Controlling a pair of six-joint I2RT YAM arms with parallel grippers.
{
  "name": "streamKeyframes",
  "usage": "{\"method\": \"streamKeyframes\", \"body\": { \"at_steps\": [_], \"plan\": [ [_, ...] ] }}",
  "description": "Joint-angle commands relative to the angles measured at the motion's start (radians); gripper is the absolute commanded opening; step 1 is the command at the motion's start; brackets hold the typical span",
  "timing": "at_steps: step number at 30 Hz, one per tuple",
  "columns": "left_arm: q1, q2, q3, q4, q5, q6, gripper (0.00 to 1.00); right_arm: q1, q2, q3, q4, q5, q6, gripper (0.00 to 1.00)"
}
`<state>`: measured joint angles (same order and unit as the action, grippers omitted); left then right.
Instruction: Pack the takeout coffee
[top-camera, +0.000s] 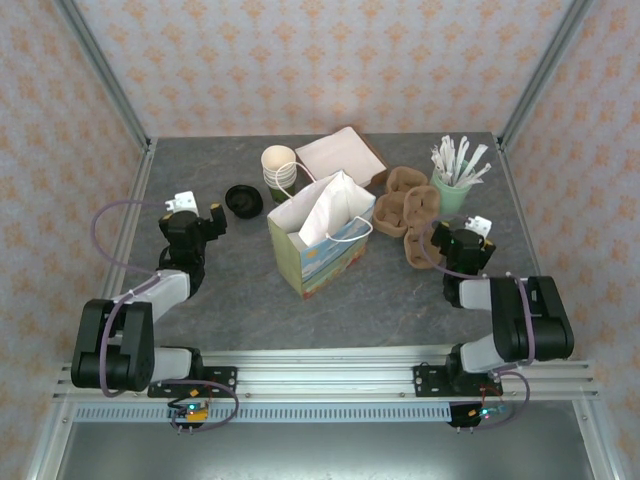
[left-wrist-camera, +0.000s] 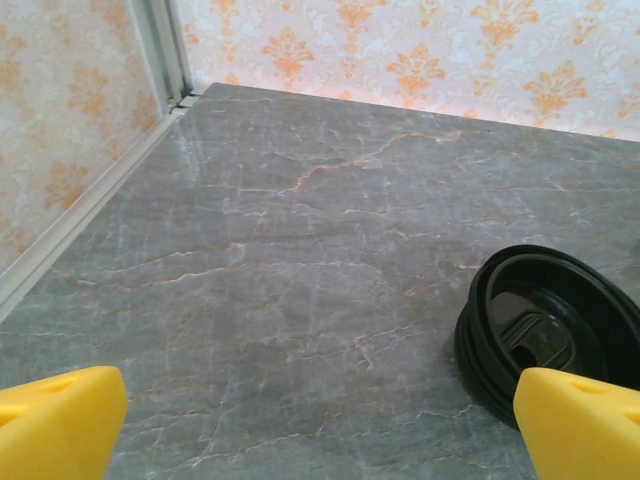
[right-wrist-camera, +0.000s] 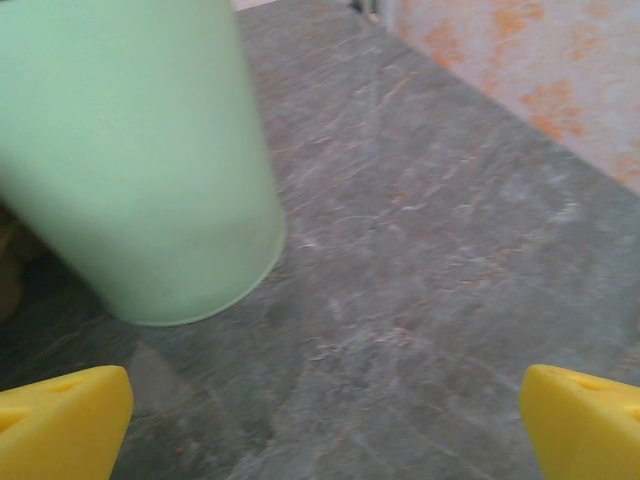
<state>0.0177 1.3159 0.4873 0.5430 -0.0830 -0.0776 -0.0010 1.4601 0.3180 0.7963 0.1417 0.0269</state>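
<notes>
1. Yellow fingertips (left-wrist-camera: 60, 420) stand wide apart on the left hand (top-camera: 200, 210), which grips nothing and hovers low over the grey surface (top-camera: 240, 290). The right hand (top-camera: 452, 236) is likewise spread wide and empty.
2. Between the 2 hands stands a paper bag (top-camera: 325, 265), its mouth open and white paper poking out of the top.
3. Where the lidded coffee cup is, I cannot tell: the bag's walls and the white paper hide its inside.
4. Just ahead and to the right of the left hand lies a loose black lid (top-camera: 243, 200). Beyond it is a stack of bare cups (top-camera: 280, 170).
5. Just ahead of the right hand stands a pale green tumbler (top-camera: 452, 195) of stirrers, with cardboard carriers (top-camera: 408, 210) to its left.
6. Judgement: either the coffee already sits in the bag and the job is finished, or nothing has begun. With both hands empty and apart from everything, no step looks under way.
</notes>
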Motion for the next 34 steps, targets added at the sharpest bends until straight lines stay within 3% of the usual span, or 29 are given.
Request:
{"method": "streamKeyframes", "body": {
  "at_steps": [1, 5, 10, 15, 21, 23, 25, 26, 34],
  "plan": [
    [0.003, -0.002, 0.05, -0.041, 0.037, 0.005, 1.0, -0.002, 0.017, 0.011, 0.103, -0.092, -0.025, 0.99],
    [0.002, -0.069, -0.026, 0.001, -0.027, 0.014, 1.0, 0.0, 0.041, 0.023, 0.101, -0.093, -0.029, 1.0],
    [0.004, -0.085, -0.072, 0.038, -0.015, 0.006, 1.0, 0.007, 0.05, 0.06, 0.042, -0.037, -0.018, 0.99],
    [0.005, -0.003, -0.17, 0.226, -0.042, -0.002, 1.0, 0.029, 0.057, 0.081, 0.011, -0.013, -0.037, 0.99],
    [-0.014, 0.104, -0.116, 0.23, -0.019, 0.021, 1.0, 0.038, 0.059, 0.088, 0.002, -0.012, -0.05, 0.99],
    [-0.019, 0.177, -0.112, 0.3, -0.014, 0.033, 1.0, 0.039, 0.058, 0.088, 0.001, -0.01, -0.05, 0.99],
    [-0.041, 0.167, -0.082, 0.214, -0.03, 0.048, 1.0, 0.04, 0.06, 0.089, 0.002, -0.01, -0.051, 0.99],
    [-0.041, 0.184, -0.094, 0.272, -0.027, 0.057, 1.0, 0.039, 0.059, 0.088, 0.001, -0.01, -0.051, 0.99],
    [-0.06, 0.178, -0.072, 0.215, -0.043, 0.075, 1.0, 0.045, 0.061, 0.09, 0.002, -0.002, -0.055, 0.99]
  ]
}}
